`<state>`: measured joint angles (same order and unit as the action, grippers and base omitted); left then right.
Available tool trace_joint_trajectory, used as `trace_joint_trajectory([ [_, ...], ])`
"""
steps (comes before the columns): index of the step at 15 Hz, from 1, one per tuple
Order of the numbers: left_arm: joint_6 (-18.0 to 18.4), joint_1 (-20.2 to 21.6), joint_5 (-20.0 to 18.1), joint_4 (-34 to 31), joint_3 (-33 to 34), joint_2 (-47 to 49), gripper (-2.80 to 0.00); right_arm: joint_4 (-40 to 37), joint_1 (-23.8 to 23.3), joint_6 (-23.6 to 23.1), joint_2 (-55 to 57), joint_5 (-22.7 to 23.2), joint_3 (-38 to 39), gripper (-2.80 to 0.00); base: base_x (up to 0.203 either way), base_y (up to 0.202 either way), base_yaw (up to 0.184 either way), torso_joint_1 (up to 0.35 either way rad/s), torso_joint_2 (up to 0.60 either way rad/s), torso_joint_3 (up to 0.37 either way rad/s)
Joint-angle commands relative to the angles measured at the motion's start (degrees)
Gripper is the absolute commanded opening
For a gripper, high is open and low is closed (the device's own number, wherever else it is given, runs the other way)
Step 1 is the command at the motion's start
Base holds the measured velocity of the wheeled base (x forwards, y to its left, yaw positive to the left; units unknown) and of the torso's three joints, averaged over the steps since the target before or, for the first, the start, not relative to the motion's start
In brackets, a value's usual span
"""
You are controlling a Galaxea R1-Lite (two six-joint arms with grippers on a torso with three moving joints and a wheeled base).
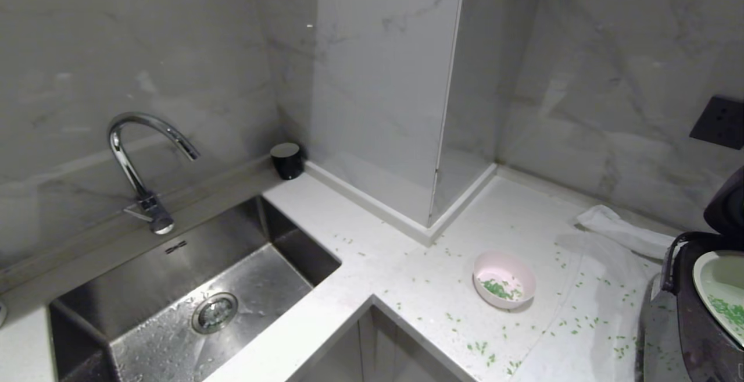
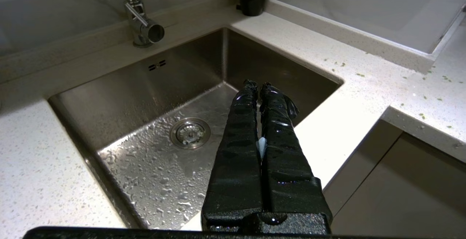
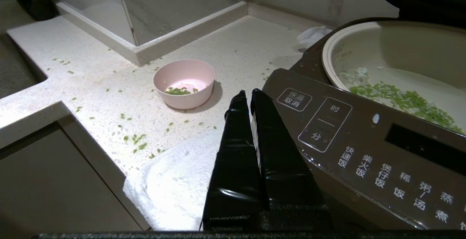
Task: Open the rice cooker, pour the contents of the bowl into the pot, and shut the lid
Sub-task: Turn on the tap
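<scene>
The rice cooker (image 3: 364, 148) stands open at the bench's (image 1: 407, 266) right end, green grains (image 3: 400, 99) in its pot (image 3: 400, 50). The pink bowl (image 1: 504, 280) (a few grains left) sits nearby. Left hand (image 2: 257, 84) and right hand (image 3: 247, 94) are both closed, the left on something small and white, the right empty.

A: What sort of place is showing here?
B: A home kitchen. A steel sink (image 1: 192, 295) with a chrome faucet (image 1: 142, 164) is sitting at 9 o'clock in a white speckled countertop (image 1: 372, 242).
A: Anything else showing it?
B: A rice cooker (image 1: 697, 312) is standing at 3 o'clock; marble wall tiles (image 1: 610, 68) are lining the back.
</scene>
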<state>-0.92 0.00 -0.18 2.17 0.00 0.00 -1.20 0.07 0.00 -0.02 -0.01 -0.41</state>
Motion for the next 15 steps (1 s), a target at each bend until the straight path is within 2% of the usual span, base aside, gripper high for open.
trace_joint_trajectory([
  [1, 0.01, 0.08, 0.07, 0.02, 0.89, -0.09, -2.8, -0.03, 0.01, 0.0, 0.02, 0.01, -0.02, -2.8, 0.0, 0.0, 0.0, 0.0, 0.0, 0.0],
  [7, 0.56, 0.26, 0.37, -0.15, -0.65, -0.16, -2.8, -0.03, 0.01, -0.09, 0.02, 0.01, -0.02, -2.8, 0.0, 0.0, 0.0, 0.0, 0.0, 0.0],
  [9, 0.22, 0.18, 0.45, -2.26, -0.88, -0.18, -2.8, -0.03, 0.01, -0.09, 0.02, 0.01, -0.02, -2.8, 0.0, 0.0, 0.0, 0.0, 0.0, 0.0],
  [15, -0.47, 0.09, 0.45, -2.44, -0.88, -0.18, -2.8, 0.08, 0.0, 0.04, 0.04, -0.01, -0.02, -2.8, 0.0, 0.0, 0.0, 0.0, 0.0, 0.0],
])
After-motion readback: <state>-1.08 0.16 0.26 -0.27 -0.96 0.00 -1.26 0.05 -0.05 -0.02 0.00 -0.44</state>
